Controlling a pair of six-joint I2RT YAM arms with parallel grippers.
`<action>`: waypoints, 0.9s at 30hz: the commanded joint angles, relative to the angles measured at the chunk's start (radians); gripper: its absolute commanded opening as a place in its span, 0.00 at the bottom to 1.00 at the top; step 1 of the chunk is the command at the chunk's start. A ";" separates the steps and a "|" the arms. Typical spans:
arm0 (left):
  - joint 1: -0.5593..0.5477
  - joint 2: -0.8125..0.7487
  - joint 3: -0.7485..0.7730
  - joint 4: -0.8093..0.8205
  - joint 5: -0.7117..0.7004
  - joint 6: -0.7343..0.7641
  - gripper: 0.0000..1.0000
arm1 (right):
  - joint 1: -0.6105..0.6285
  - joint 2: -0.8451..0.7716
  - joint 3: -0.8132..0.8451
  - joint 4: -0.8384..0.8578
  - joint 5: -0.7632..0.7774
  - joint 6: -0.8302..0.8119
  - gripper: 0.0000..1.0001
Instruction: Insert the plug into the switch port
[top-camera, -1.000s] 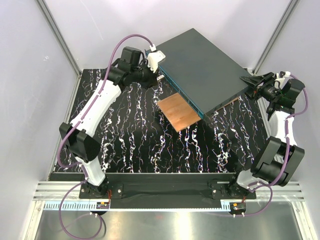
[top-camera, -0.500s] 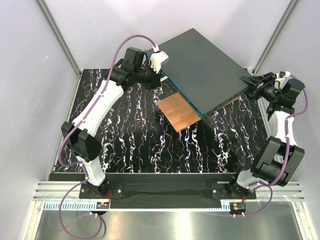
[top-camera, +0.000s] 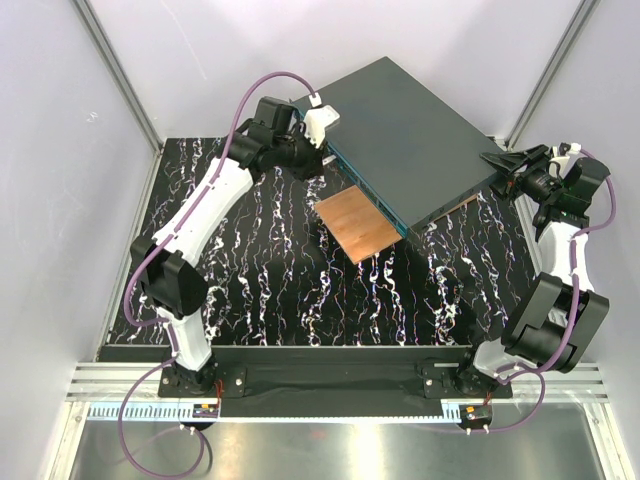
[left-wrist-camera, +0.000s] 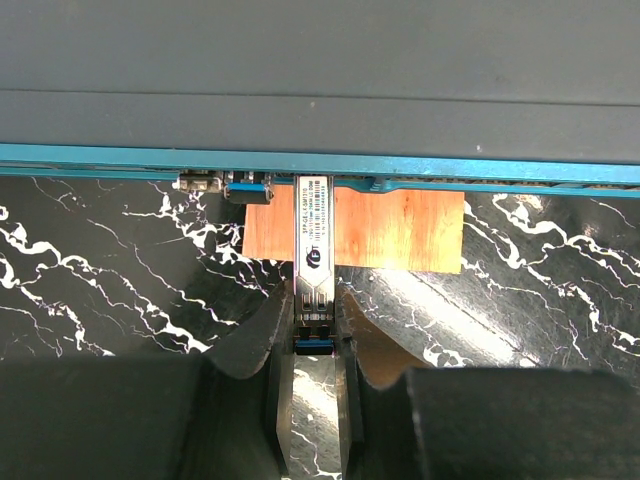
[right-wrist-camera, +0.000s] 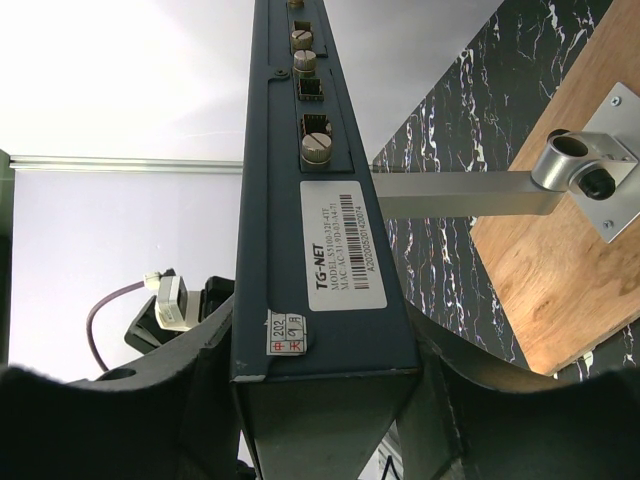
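**Left arm brings the plug up to the socket row**

Top view: over the last second the left claw (top-camera: 315, 152) has moved slightly to the right. It now sits against the teal face (top-camera: 365, 190) of the grey box (top-camera: 410, 130), where the ports (top-camera: 352, 178) line up. The right claw (top-camera: 505, 163) has not moved from the box's right corner. The desk (top-camera: 260, 280) is otherwise unchanged.

Left wrist view: the claw pinches the silver plug (left-wrist-camera: 314, 240). The plug's tip meets the teal edge at upper centre, above the wooden board (left-wrist-camera: 400, 230). Whether it has entered a socket cannot be told.

Right wrist view: the claw is clamped around the box's narrow end, probably to brace it.

The approach looks finished, and what likely remains is a straight push.
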 joint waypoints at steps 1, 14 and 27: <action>0.002 -0.010 0.057 0.038 -0.009 -0.008 0.00 | 0.035 -0.008 0.027 0.079 0.009 0.003 0.00; 0.007 -0.026 0.066 0.038 -0.021 -0.006 0.00 | 0.035 -0.005 0.029 0.079 0.008 0.004 0.00; 0.008 -0.029 0.083 0.041 -0.009 -0.027 0.00 | 0.035 -0.007 0.027 0.079 0.006 0.003 0.00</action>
